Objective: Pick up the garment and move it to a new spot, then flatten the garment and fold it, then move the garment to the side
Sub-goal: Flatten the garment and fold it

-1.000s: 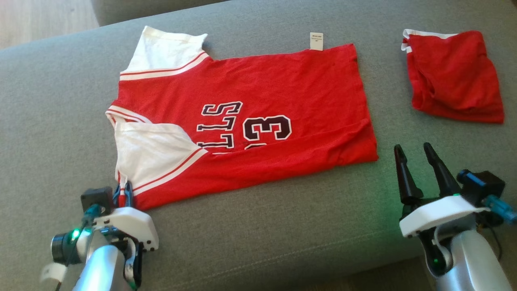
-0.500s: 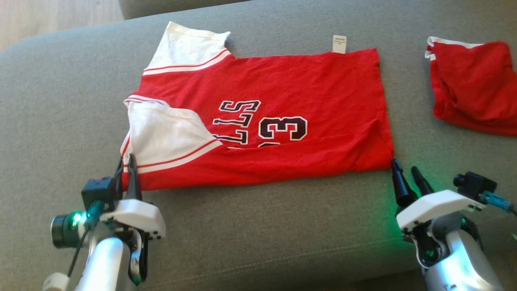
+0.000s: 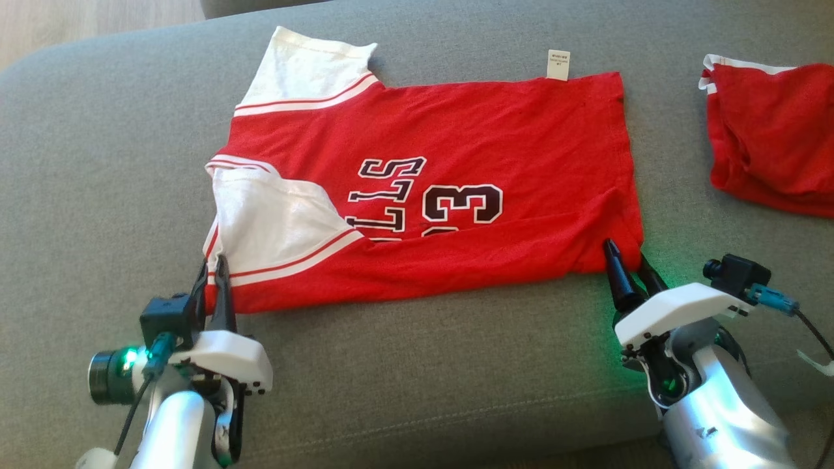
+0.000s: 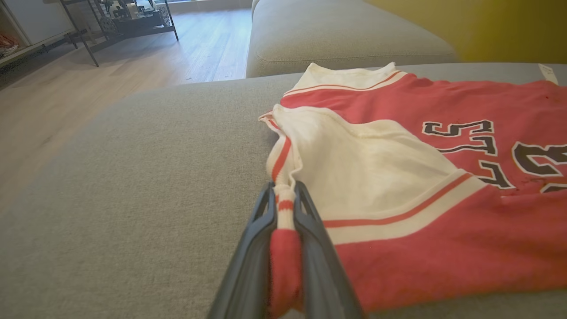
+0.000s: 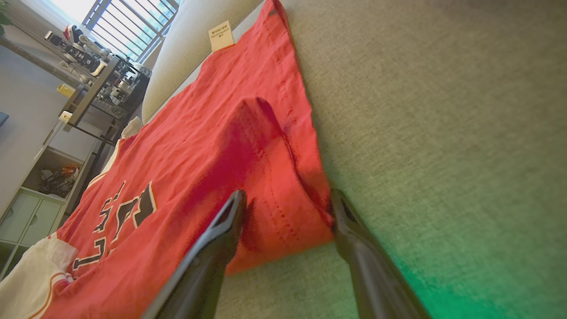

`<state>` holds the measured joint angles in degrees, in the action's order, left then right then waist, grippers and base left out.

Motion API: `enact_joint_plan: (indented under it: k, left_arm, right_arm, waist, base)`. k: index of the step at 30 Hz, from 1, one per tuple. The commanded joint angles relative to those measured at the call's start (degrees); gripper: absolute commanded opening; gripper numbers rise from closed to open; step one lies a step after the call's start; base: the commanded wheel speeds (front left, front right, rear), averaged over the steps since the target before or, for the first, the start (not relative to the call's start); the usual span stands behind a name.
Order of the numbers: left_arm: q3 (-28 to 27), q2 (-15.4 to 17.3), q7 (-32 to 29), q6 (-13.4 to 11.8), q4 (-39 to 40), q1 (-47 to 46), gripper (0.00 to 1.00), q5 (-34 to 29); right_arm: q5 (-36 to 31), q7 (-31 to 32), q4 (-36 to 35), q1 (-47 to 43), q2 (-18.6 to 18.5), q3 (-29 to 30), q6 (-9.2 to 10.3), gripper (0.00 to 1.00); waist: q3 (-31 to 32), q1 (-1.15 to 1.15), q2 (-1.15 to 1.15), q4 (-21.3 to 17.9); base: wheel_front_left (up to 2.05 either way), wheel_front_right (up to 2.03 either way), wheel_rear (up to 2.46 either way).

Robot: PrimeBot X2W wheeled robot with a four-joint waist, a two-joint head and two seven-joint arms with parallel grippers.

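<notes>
The left hand (image 4: 283,190) is seen clenched on the near shoulder edge of the garment (image 3: 488,130), with a roll of red-and-white cloth pinched between its fingers. The right hand (image 3: 625,253) is held released. Its fingers are spread to either side of the near hem corner, which is neither pinched nor lifted. The garment, a red jersey with white sleeves, is laid out nearly flat across the grey sofa (image 3: 98,163), neck toward the robot's left and hem toward its right. One sleeve is turned in over the chest, and the near long edge appears to be doubled over, part of the lettering being hidden. The move to a new spot and the flattening are judged done and the folding begun — further folds and the shift to the side are left. A second red cloth (image 3: 769,150) is seen well apart on the right.
</notes>
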<state>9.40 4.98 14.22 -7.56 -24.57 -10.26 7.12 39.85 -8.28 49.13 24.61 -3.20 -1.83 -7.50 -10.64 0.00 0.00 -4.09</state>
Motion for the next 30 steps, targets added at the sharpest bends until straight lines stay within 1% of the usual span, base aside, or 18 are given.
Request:
enact_joint_plan:
  k: [1,8,13,20,25,30]
  left_arm:
    - [-1.8,0.9,0.8,-0.1,1.6,-1.3,0.0,-0.7]
    - [-2.2,1.4,0.8,-0.2,0.6,-1.2,0.0,-0.6]
    - [-2.7,1.9,0.8,-0.3,0.0,-0.8,0.0,-0.5]
    - [-3.0,2.2,0.8,-0.1,-1.0,0.4,0.0,-0.1]
    - [-1.6,2.9,-0.1,1.3,-3.5,2.5,0.0,-0.2]
    - [0.6,3.0,-3.2,4.0,-3.9,5.7,0.0,0.5]
  right_arm:
    - [0.3,-0.8,-0.1,1.5,0.3,-2.1,0.01,0.0]
    - [-0.9,-2.8,1.4,1.9,0.1,-2.2,0.01,0.0]
    - [-2.4,-3.2,1.3,1.3,-1.1,-2.2,0.01,0.0]
    - [-5.1,1.2,0.8,-0.7,-4.1,-2.0,0.01,0.0]
    - [-6.3,4.4,-2.1,-2.9,-5.2,-1.6,0.01,0.0]
    - [-7.5,8.8,-6.3,-6.6,-6.3,-1.1,0.01,0.0]
  waist:
    - [-0.1,0.0,0.0,-0.1]
    - [0.3,0.0,0.0,-0.6]
    - [1.2,0.0,0.0,-1.1]
    - [2.9,0.0,0.0,-1.6]
    - [4.4,0.0,0.0,-1.8]
    - [5.8,0.0,0.0,-1.6]
  base:
    - [0.0,0.0,0.0]
    - [0.0,0.0,0.0]
    - [0.0,0.0,0.0]
    - [0.0,0.0,0.0]
    - [0.0,0.0,0.0]
    - [0.0,0.0,0.0]
